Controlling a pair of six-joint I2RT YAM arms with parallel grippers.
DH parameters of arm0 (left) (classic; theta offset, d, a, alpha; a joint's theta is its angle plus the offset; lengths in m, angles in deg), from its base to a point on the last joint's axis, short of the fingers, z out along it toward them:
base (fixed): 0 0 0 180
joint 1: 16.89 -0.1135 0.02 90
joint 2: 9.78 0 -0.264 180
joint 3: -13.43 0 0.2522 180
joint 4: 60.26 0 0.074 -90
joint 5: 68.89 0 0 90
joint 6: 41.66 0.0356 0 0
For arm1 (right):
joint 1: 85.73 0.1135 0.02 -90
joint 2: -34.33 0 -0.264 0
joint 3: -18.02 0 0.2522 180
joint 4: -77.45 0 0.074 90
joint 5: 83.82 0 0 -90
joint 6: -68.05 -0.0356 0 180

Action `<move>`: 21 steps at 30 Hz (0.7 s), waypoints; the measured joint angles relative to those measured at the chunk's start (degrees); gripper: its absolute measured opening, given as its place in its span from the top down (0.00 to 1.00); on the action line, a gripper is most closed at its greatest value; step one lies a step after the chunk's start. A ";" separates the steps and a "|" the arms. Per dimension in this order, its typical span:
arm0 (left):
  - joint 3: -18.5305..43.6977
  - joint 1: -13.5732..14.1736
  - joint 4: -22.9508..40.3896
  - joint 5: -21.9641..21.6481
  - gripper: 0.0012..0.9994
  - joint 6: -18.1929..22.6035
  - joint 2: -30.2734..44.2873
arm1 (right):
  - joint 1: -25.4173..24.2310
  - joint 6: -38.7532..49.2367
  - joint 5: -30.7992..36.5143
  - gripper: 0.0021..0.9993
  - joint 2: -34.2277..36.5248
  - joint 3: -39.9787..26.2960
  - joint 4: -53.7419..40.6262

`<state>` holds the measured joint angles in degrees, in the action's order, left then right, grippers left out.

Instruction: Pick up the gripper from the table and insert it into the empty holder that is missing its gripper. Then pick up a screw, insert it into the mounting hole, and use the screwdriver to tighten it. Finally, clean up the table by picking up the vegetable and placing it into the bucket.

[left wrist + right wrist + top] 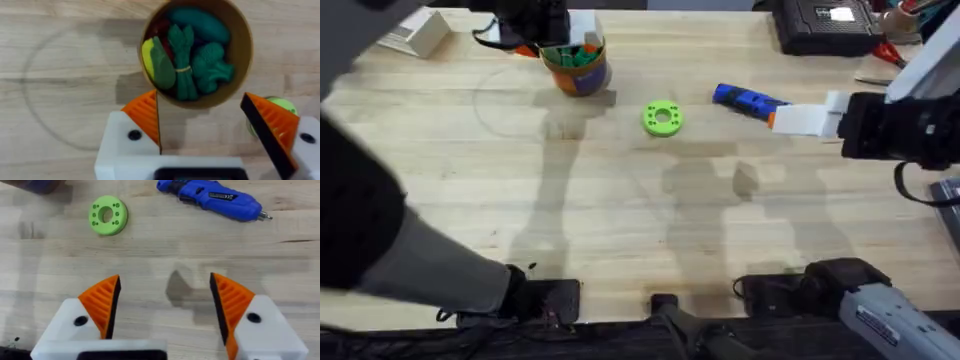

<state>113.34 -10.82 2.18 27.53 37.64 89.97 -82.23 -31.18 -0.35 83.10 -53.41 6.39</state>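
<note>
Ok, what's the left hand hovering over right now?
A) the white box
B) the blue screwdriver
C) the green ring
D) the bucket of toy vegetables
D: the left hand hangs open above the bucket, with toy vegetables lying inside it.

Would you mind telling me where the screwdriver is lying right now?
In the overhead view the screwdriver lies flat on the table's far right part, just right of the green ring, with the right pincer close beside its tip end.
</note>
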 joint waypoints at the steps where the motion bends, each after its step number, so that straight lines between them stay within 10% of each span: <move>1: 0.00 0.00 1.09 -0.01 0.01 0.00 -1.35 | 0.00 0.00 -0.01 0.02 0.00 0.00 0.00; 9: -0.45 0.00 16.90 -2.75 0.01 1.68 -21.92 | 0.00 -0.02 -0.02 0.02 -0.01 0.00 -0.02; 21: -21.84 0.00 18.34 -3.48 0.01 4.71 -43.69 | 0.00 0.00 -0.01 0.02 0.00 0.00 -0.04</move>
<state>91.49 -10.82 20.52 24.05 42.35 46.28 -82.23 -31.18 -0.35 83.10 -53.41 6.34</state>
